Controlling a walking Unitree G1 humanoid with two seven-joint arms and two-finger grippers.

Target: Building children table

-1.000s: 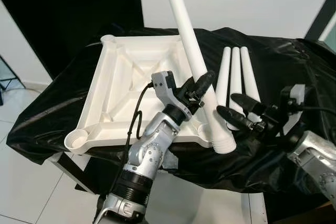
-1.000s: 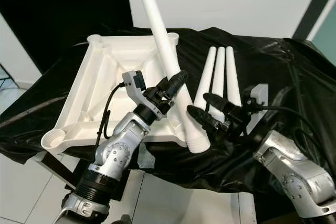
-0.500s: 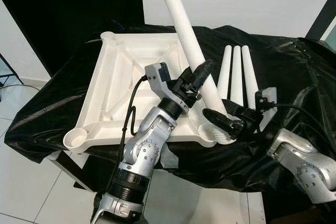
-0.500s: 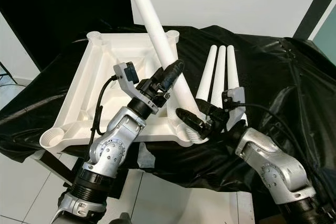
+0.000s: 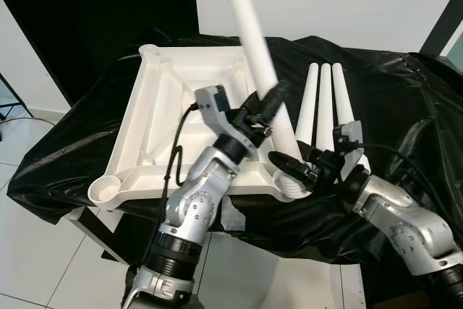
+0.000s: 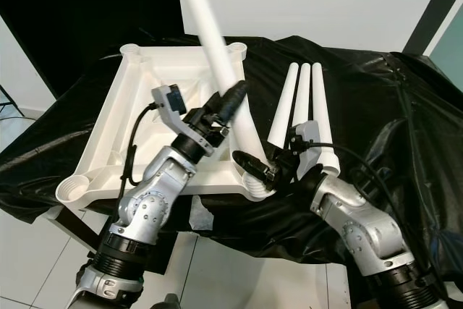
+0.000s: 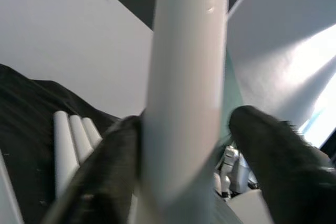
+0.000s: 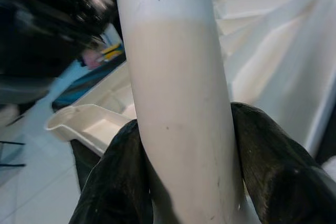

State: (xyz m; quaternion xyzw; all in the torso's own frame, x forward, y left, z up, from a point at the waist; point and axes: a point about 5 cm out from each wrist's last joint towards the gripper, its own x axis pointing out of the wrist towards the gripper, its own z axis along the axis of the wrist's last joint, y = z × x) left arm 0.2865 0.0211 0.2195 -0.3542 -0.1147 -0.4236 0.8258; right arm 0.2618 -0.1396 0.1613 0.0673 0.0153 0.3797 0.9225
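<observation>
A white tabletop (image 5: 155, 106) lies upside down on a surface covered in black cloth. My left gripper (image 5: 266, 106) is open around a long white table leg (image 5: 253, 41), which leans up and away to the left. The leg's thick lower end sits at the tabletop's near right corner socket (image 5: 293, 187). My right gripper (image 5: 291, 166) is shut on the leg just above that end. In the left wrist view the leg (image 7: 186, 77) runs between two black fingers (image 7: 100, 177). The right wrist view has the leg (image 8: 178, 103) pressed between its fingers (image 8: 268, 161).
Three spare white legs (image 5: 324, 99) lie side by side on the black cloth (image 5: 391, 85), right of the tabletop. A dark doorway (image 5: 87, 12) stands behind on the left, a white wall behind. The tiled floor (image 5: 43, 265) lies below the near edge.
My right gripper moved left from beside the spare legs and shut on the leg's lower end. That end shifted from past the tabletop's corner onto its socket, and the leg leans about as before.
</observation>
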